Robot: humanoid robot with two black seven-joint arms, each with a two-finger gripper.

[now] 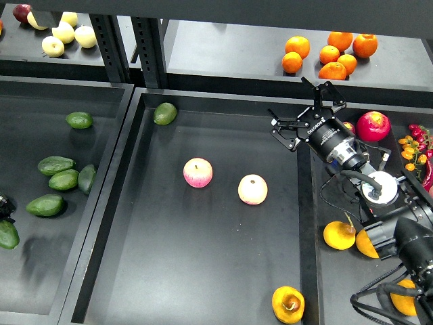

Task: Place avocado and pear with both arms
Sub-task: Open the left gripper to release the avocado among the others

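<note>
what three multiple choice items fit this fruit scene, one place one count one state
1. The blotched pear lies at the middle tray's: A back left B front right C centre
2. Pink-yellow apples in that tray: A two B three C five
3. The right end effector is: A shut on an apple B open, empty C shut on an orange
B, it sits by the front right corner; A, two lie mid-tray; B, its fingers spread around nothing.

Middle tray (pixel 203 284): two apples (pixel 197 172) side by side mid-tray, avocado (pixel 164 113) at far-left corner, pear (pixel 288 304) at near-right edge | left tray (pixel 27 284): avocado cluster (pixel 61 177) | rear shelf (pixel 223 54): oranges (pixel 329 54) on right
</note>
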